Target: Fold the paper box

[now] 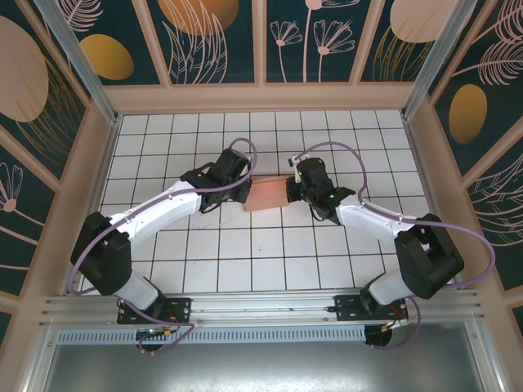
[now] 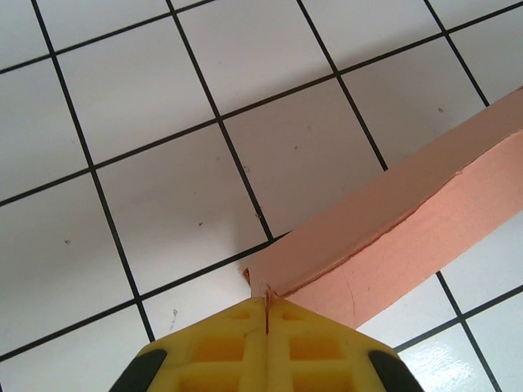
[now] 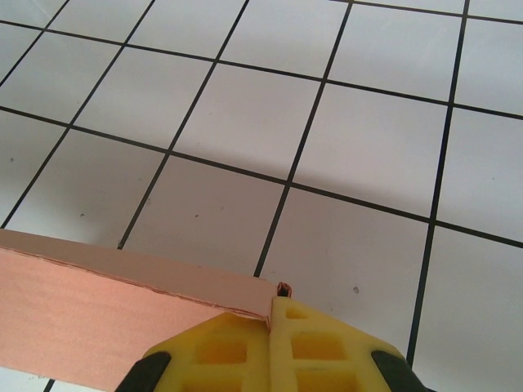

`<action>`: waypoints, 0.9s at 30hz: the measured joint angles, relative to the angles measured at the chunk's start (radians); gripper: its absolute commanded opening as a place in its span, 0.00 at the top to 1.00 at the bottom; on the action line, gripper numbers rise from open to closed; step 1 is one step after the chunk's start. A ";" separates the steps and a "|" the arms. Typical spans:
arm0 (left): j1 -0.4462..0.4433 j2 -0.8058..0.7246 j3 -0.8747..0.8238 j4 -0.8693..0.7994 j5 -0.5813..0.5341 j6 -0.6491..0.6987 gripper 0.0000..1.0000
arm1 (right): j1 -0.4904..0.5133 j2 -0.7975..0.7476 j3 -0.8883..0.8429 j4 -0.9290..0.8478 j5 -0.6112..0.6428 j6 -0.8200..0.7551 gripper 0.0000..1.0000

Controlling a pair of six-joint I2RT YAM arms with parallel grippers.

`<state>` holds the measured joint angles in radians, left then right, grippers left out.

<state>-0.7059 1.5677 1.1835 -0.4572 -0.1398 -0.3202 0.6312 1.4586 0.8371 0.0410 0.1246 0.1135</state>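
Left pincer [image 2: 267,304] and right pincer [image 3: 275,304] are clamped tight on opposite ends of the paper box [image 1: 268,194]: salmon-pink, thin matte card, straight-creased.

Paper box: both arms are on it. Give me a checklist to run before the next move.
1. Pinch by the left gripper on a corner of the paper box: ok, fingers shut on the card.
2. Pinch by the right gripper on the opposite end: ok, a sliver of card shows between the shut fingers.
3. Box spans straight between the two arms in the top view: ok.
4. Box lifted off the table: ok.
5. Card untorn at the pinch points: cannot tell, the fingers cover them.
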 measured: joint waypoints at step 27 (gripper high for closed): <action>0.027 0.152 0.163 -0.071 0.002 -0.303 1.00 | 0.012 0.022 0.021 -0.013 0.069 0.000 0.99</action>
<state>-0.6792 1.7195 1.3468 -0.5285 -0.1379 -0.6235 0.6434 1.4803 0.8577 0.0280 0.1932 0.1139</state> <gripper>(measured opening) 0.041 0.047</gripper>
